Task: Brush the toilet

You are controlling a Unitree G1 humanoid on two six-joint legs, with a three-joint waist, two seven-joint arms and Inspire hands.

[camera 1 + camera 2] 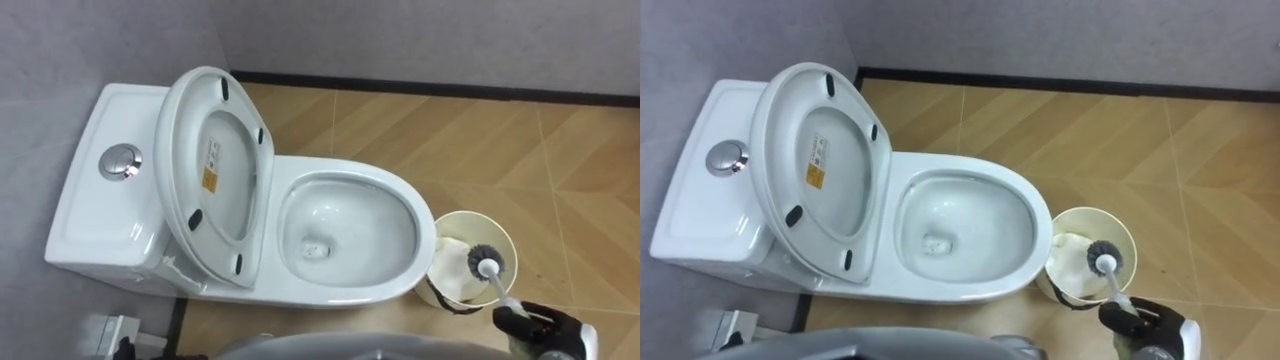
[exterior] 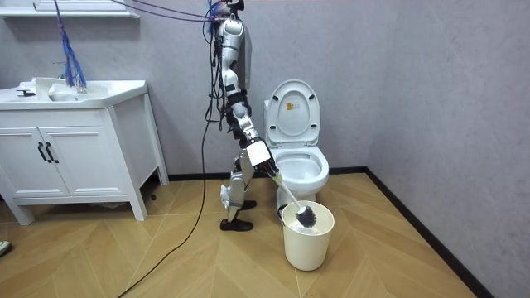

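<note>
as hand (image 1: 537,326) holds brush (image 1: 486,263), wood floor (image 1: 430,125), toilet (image 1: 345,228)

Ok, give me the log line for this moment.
right hand: shut on toilet brush | bristle end: at bucket mouth, beside toilet | seat: up | robot: standing beside toilet

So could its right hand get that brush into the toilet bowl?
Probably yes: the right hand holds the brush at the bucket beside the bowl, whose seat is up; nothing stands between.
</note>
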